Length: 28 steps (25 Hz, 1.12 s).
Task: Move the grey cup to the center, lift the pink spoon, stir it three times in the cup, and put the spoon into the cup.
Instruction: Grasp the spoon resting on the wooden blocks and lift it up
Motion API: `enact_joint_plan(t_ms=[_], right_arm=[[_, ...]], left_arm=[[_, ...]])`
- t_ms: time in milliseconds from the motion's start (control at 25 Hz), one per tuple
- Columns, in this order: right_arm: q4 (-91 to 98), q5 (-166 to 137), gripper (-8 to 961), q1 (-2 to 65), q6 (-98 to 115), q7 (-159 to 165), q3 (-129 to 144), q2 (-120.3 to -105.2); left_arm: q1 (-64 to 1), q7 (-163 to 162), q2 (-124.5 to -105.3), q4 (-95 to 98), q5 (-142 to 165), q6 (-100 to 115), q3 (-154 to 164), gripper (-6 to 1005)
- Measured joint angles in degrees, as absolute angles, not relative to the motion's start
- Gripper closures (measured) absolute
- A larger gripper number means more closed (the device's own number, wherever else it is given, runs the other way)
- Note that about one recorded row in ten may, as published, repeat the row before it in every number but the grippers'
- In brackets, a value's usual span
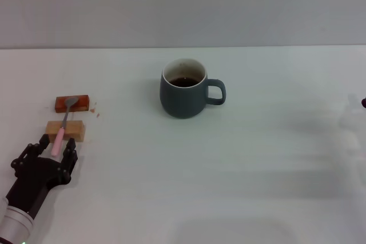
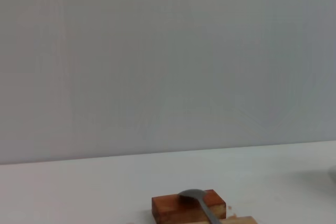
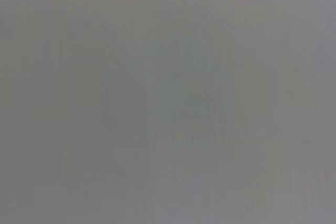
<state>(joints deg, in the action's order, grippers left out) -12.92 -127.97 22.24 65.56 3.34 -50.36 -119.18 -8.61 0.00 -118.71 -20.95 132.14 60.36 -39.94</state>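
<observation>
Left gripper [image 1: 56, 145], fingers spread open astride the pink spoon [image 1: 60, 131] handle resting across two wooden blocks [image 1: 66, 130] well left of the grey cup [image 1: 184, 88]; you risk tipping the spoon off if one fingertip touches first.
</observation>
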Motion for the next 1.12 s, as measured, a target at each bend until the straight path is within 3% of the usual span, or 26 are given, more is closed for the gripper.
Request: enact_joint_plan(t_ms=[80, 280, 1120], right_arm=[[-12.96, -127.97, 954, 22.28, 65.57, 3.34, -50.36, -119.18], [-13.0, -127.97, 954, 22.31, 65.57, 3.34, -50.36, -119.18], [-13.18, -127.96, 954, 21.9, 65.74, 3.34, -50.36, -119.18]], left_arm=[[-8.61, 0.0, -118.67, -21.01, 132.22, 60.36, -39.93, 415], [-8.61, 0.0, -118.73, -21.02, 132.03, 60.31, -39.9, 587], [-8.54, -0.37, -118.67, -21.1, 131.92, 60.29, -39.98, 582]])
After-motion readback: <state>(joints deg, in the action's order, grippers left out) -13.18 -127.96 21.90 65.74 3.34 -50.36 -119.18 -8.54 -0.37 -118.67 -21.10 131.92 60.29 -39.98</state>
